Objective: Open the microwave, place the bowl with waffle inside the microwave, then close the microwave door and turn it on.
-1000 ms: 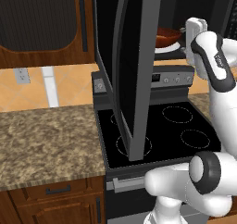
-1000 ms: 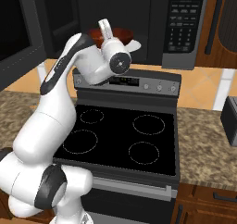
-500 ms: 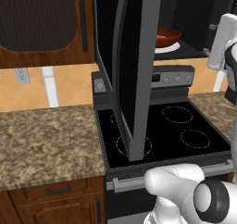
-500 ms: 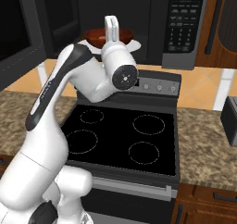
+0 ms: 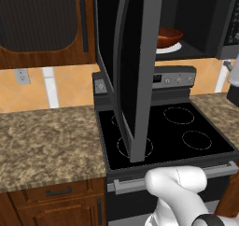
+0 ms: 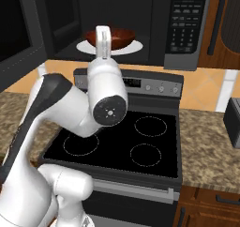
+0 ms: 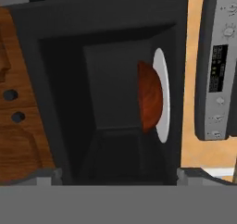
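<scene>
With the bowl (image 6: 110,37) already inside, the released gripper (image 6: 103,42) should push the stiff, hinged microwave door (image 5: 133,75), mid-frame, at its outer edge.

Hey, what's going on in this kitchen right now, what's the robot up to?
The white robot arm is loading the microwave above the stove. The bowl already sits on the white turntable inside, and the microwave door hangs wide open over the cooktop. The hand, open and holding nothing, is just in front of the opening with the bowl beyond it. Closing the door and switching it on are not yet done.
</scene>
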You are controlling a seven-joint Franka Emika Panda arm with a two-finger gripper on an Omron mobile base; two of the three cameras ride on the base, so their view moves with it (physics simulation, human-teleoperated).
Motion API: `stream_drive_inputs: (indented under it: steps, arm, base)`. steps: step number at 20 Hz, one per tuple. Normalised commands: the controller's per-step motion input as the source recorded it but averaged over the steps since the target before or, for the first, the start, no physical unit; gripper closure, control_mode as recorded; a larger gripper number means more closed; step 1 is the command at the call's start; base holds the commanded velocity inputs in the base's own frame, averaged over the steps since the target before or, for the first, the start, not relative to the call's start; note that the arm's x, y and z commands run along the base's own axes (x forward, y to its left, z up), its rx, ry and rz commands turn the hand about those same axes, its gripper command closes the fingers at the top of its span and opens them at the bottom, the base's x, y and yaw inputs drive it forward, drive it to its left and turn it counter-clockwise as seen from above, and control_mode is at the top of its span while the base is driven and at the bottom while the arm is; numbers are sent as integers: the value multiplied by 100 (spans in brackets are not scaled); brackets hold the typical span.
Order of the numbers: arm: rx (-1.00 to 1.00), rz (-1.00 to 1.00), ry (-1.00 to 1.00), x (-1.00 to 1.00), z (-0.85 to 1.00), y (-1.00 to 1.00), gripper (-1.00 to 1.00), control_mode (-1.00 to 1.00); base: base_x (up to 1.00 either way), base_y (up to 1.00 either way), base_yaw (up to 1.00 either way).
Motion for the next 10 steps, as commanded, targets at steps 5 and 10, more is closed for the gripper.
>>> stream_drive_inputs:
  steps: [5,10]
  arm:
    - [6,0,15,-100,3,0,-100,-100]
    - [11,0,14,-100,9,11,-100,-100]
  base:
    - [0,0,0]
    - [0,0,0]
